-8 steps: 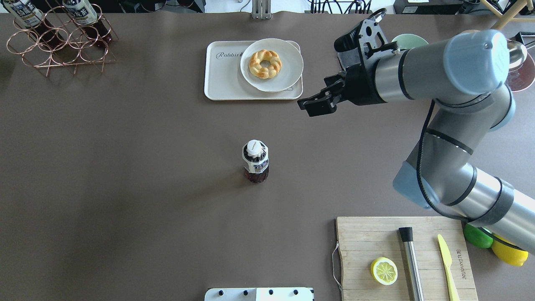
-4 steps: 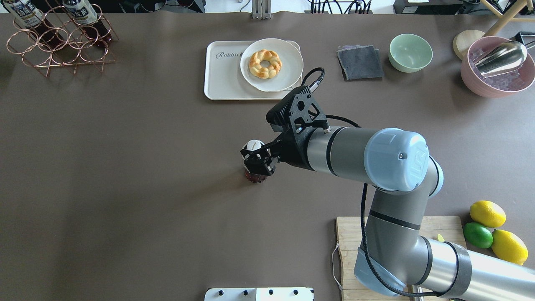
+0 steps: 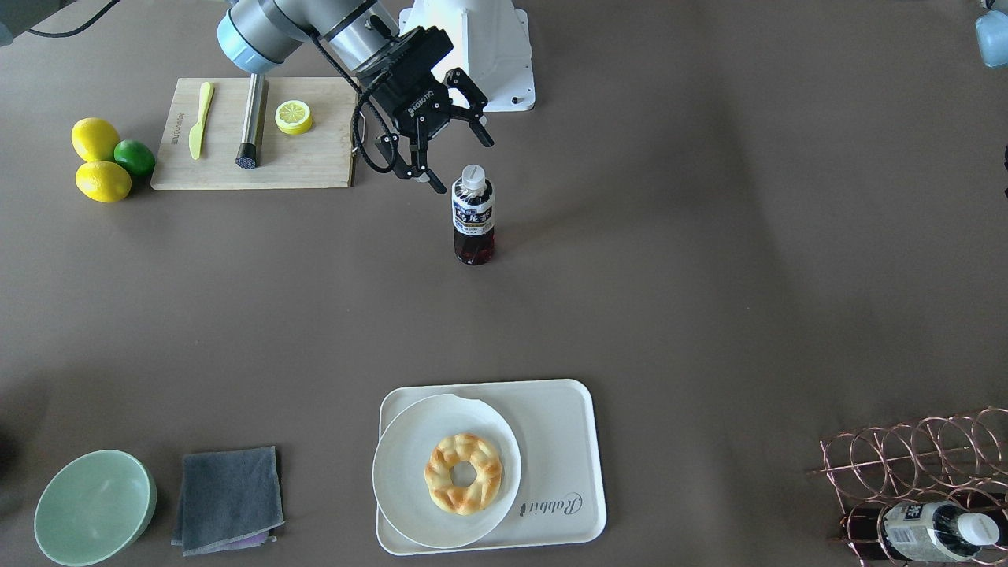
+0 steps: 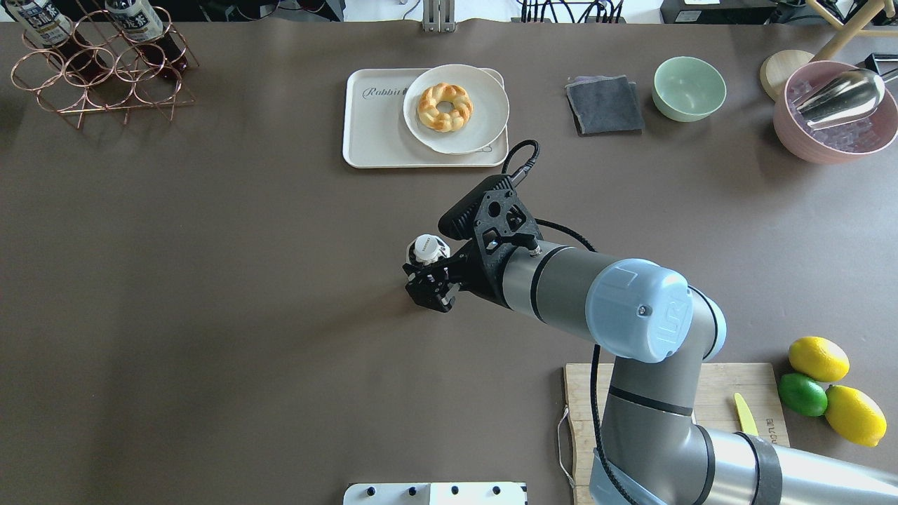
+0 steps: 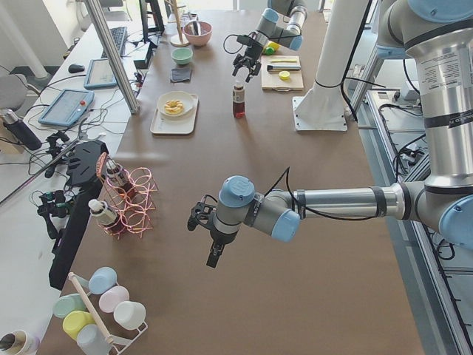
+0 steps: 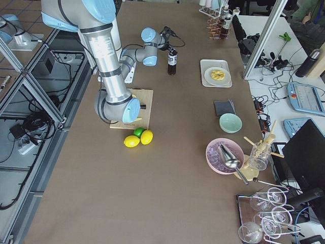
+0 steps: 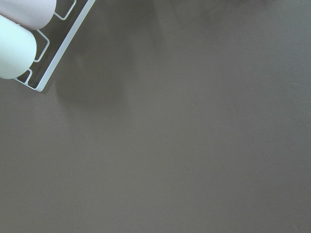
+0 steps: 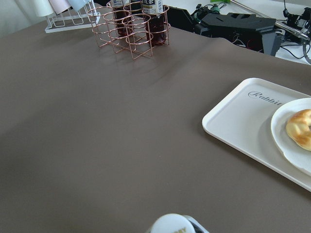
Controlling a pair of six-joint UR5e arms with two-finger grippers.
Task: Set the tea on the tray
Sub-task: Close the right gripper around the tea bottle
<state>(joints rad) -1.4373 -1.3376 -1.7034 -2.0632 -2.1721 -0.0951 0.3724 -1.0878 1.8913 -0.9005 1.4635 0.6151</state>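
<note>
The tea (image 3: 473,214) stands upright mid-table; it has a white cap, a blue-banded label and dark liquid. My right gripper (image 3: 463,164) is open, its fingers at cap height on the robot's side of the bottle, not closed on it. In the overhead view the gripper (image 4: 429,284) covers the bottle's body and only the cap (image 4: 426,247) shows. The cap also peeks in at the bottom of the right wrist view (image 8: 170,224). The cream tray (image 3: 555,429) lies across the table and holds a white plate (image 3: 402,472) with a doughnut. My left gripper (image 5: 213,255) shows only in the exterior left view; I cannot tell its state.
A cutting board (image 3: 315,161) with lemon slice, knife and metal rod lies by the right arm. A copper rack (image 4: 98,77) with other bottles stands far left. A grey cloth (image 4: 605,105), green bowl (image 4: 689,88) and pink bowl (image 4: 835,133) are far right.
My right arm swung from beside the tray down to the tea, then settled a little nearer the robot over it. The bottle has not moved.
</note>
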